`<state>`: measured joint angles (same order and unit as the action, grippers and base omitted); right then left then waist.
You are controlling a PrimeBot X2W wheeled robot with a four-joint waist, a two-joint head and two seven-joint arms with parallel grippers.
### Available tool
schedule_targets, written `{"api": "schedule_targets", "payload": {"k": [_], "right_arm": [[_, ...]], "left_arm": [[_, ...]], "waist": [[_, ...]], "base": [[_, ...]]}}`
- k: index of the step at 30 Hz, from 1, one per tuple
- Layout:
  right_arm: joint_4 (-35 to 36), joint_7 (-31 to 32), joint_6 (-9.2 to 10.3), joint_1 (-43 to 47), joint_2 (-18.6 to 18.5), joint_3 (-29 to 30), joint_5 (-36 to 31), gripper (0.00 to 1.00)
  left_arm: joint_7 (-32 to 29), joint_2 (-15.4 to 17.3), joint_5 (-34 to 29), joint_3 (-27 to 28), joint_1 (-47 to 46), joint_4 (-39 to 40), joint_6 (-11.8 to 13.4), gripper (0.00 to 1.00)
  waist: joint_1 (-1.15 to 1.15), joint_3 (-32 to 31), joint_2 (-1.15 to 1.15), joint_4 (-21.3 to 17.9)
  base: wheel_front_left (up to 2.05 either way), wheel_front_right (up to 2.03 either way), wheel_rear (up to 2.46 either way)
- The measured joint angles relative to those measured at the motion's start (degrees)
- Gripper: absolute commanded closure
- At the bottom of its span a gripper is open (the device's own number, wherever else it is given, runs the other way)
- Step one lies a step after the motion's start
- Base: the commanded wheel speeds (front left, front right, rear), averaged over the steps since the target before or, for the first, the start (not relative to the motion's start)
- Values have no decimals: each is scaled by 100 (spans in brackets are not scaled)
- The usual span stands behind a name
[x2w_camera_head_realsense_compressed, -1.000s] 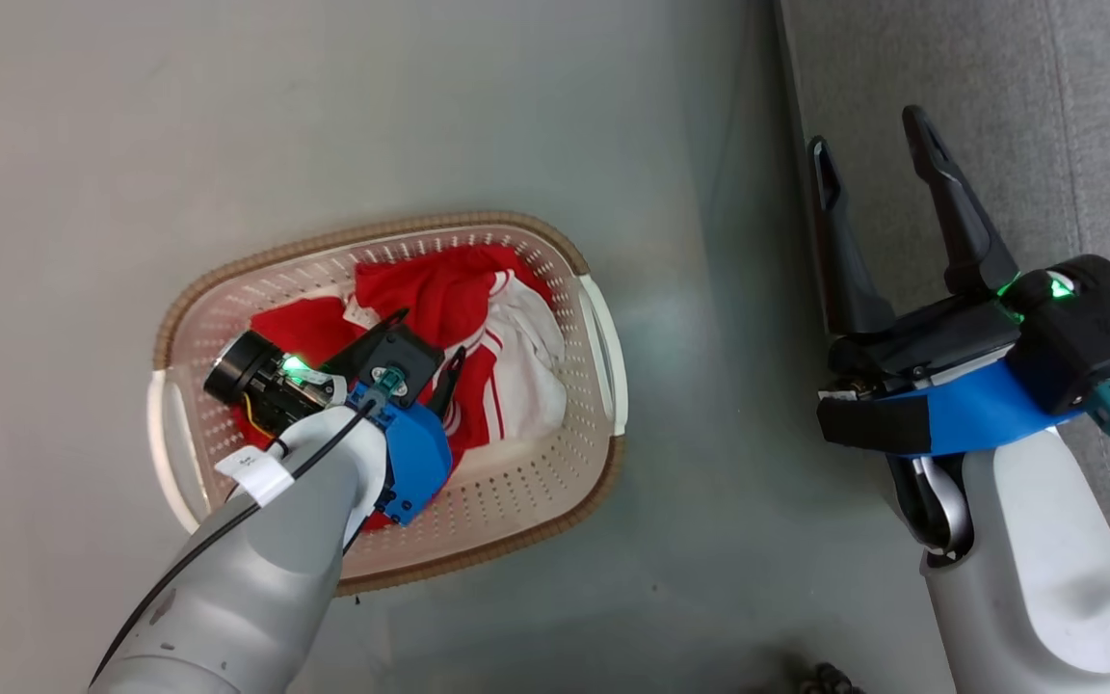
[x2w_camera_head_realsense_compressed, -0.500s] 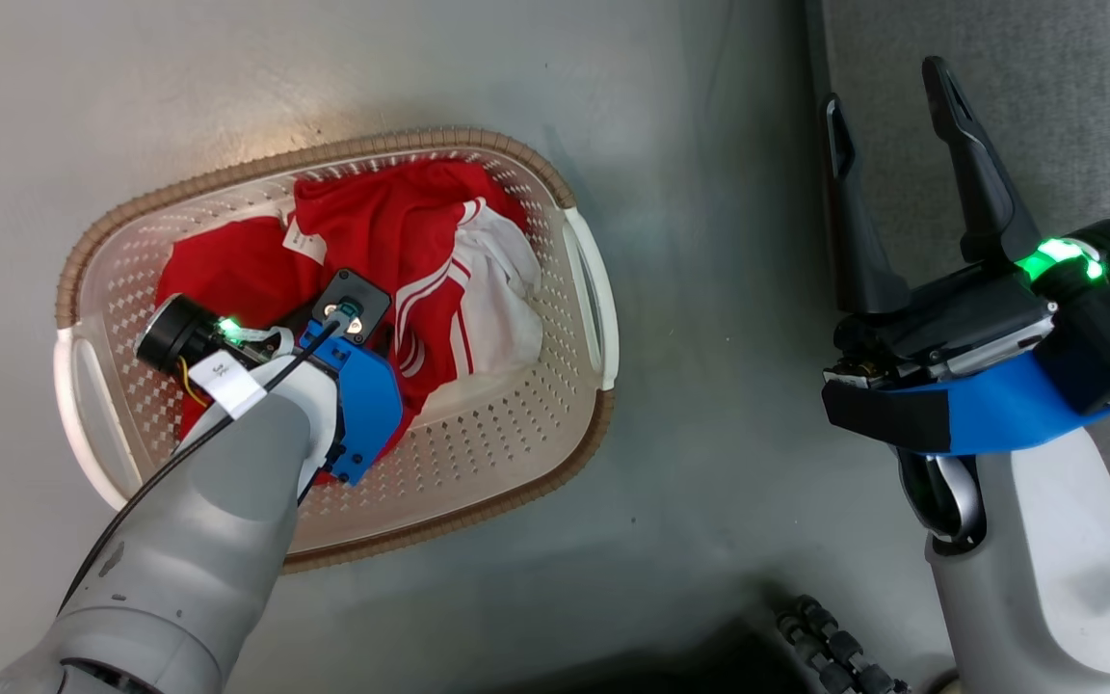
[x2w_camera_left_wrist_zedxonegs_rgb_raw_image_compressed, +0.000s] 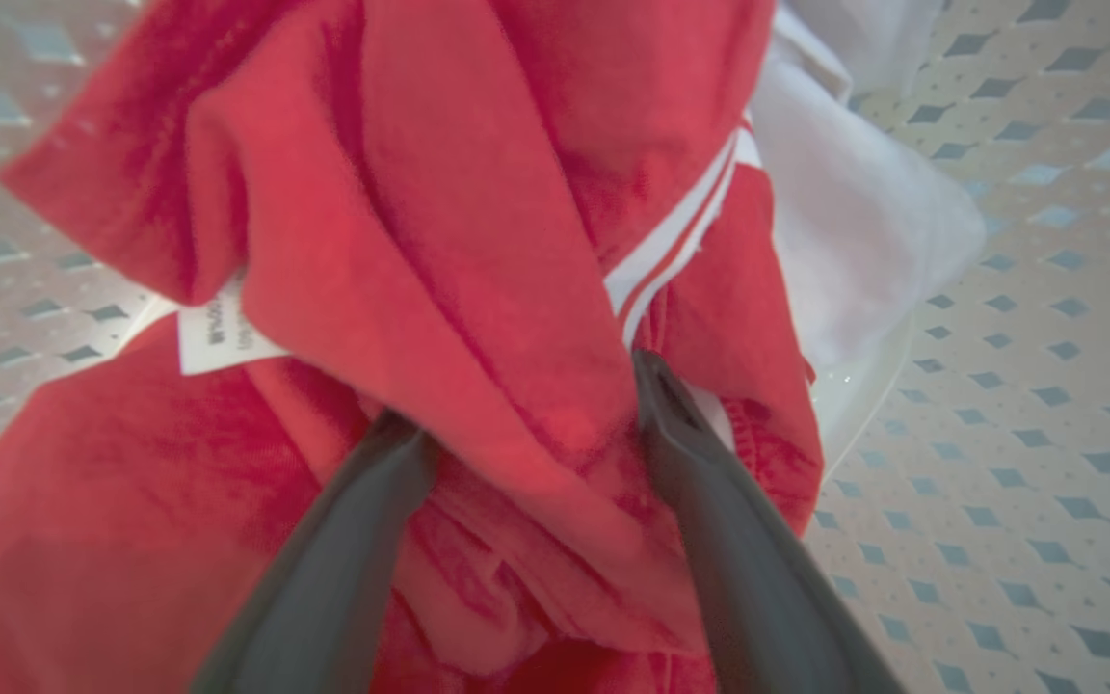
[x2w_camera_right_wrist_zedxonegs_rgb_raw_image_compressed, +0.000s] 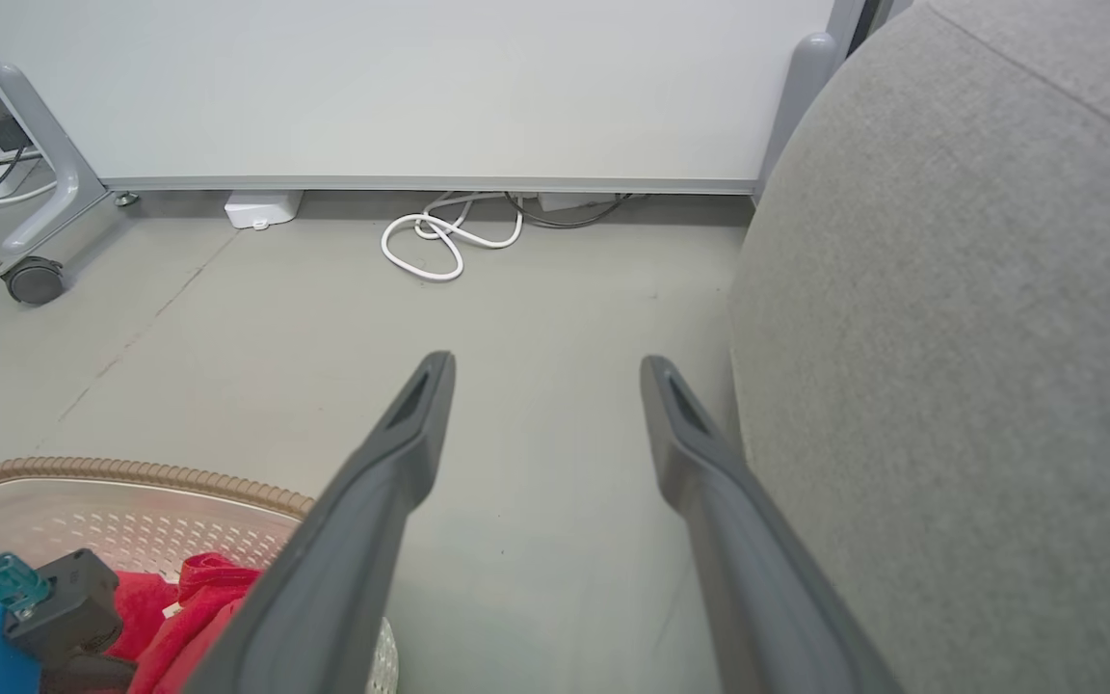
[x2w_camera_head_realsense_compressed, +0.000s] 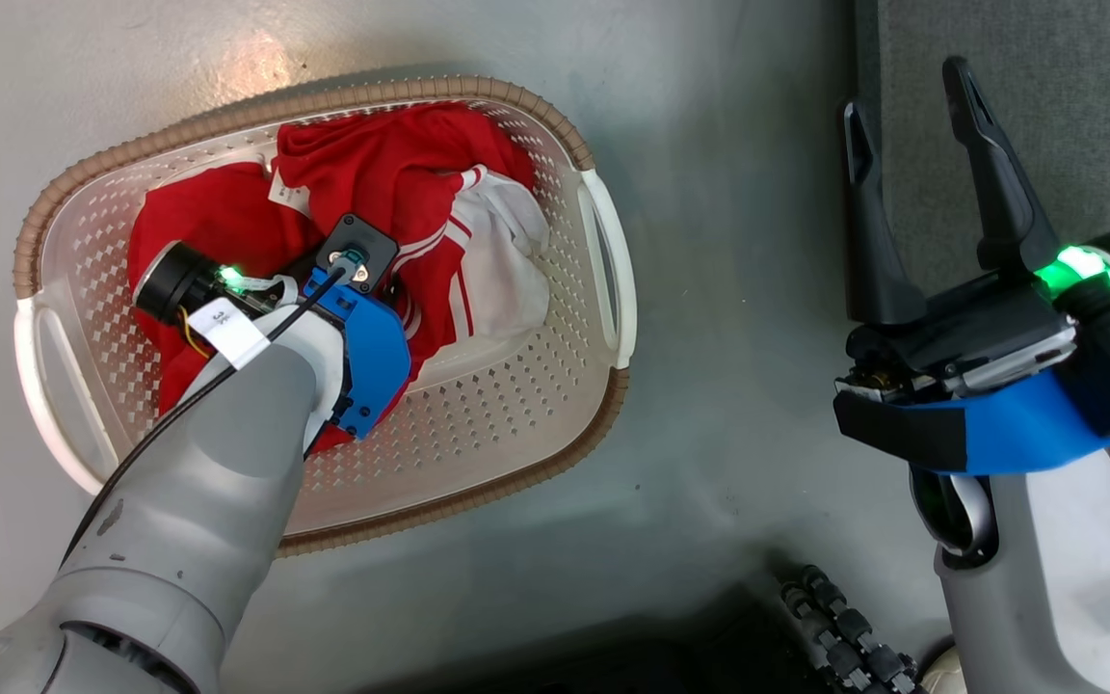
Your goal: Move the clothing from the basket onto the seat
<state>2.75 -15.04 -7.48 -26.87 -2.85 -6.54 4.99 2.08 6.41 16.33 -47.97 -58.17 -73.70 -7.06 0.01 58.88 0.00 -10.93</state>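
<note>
We see the basket [x2w_camera_head_realsense_compressed: 420, 89] on the grey floor [x2w_camera_head_realsense_compressed: 728, 318]. Its brown woven rim and white side handles bound a perforated cream tub. Our left gripper [x2w_camera_left_wrist_zedxonegs_rgb_raw_image_compressed: 523, 395] is down inside the basket. Its fingers are spread wide, with the tips sunk into cloth and a red fold lying loose between them. The clothing [x2w_camera_head_realsense_compressed: 391, 164] fills the basket's left and far part, while the basket's near and right bottom is bare. The clothing is bright red and crumpled, with a small white tag [x2w_camera_left_wrist_zedxonegs_rgb_raw_image_compressed: 213, 337], white stripes, and a white panel toward the basket's right handle. Right of the basket runs an open strip of floor. Past that strip, well apart from the basket, our right gripper [x2w_camera_head_realsense_compressed: 904, 87] hangs over the edge of the grey sofa [x2w_camera_head_realsense_compressed: 1046, 96], its fingers apart and holding nothing.
</note>
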Motion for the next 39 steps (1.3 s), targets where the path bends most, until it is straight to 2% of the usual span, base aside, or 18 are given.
{"api": "schedule_targets", "payload": {"k": [1,2,5,13,19,25,33,39], "right_arm": [[24,0,0,26,1,2,-2,0],[48,0,0,44,1,7,-14,0],[91,0,0,56,1,35,-27,0],[14,0,0,33,-14,4,-27,0],[-178,0,0,14,-90,1,31,0],[-414,0,0,159,-176,-11,81,0],[-760,0,0,564,-218,15,123,0],[-1000,-1,0,951,-208,32,158,0]], "left_arm": [[0,-4,20,-5,-3,-2,0,53],[4,-3,7,-42,-18,-2,0,100],[26,-35,-25,-111,-62,-5,-1,100],[569,-105,122,-122,-68,-12,-7,100],[1087,-149,396,-45,148,26,-34,100],[1274,-180,653,-60,623,377,-36,100],[1290,143,771,177,1404,1612,-37,100],[1291,386,511,544,1962,2580,-30,100]], "waist": [[0,6,0,8],[-1,13,0,15],[-1,23,0,53],[-1,-213,0,184],[-1,-700,0,279],[-1,-1409,0,406],[-2,-2507,0,613],[-2,-3374,1,764]], "base": [[0,0,0],[0,0,0],[0,0,0],[0,0,0],[0,0,0],[0,0,0],[0,0,0],[0,0,0]]}}
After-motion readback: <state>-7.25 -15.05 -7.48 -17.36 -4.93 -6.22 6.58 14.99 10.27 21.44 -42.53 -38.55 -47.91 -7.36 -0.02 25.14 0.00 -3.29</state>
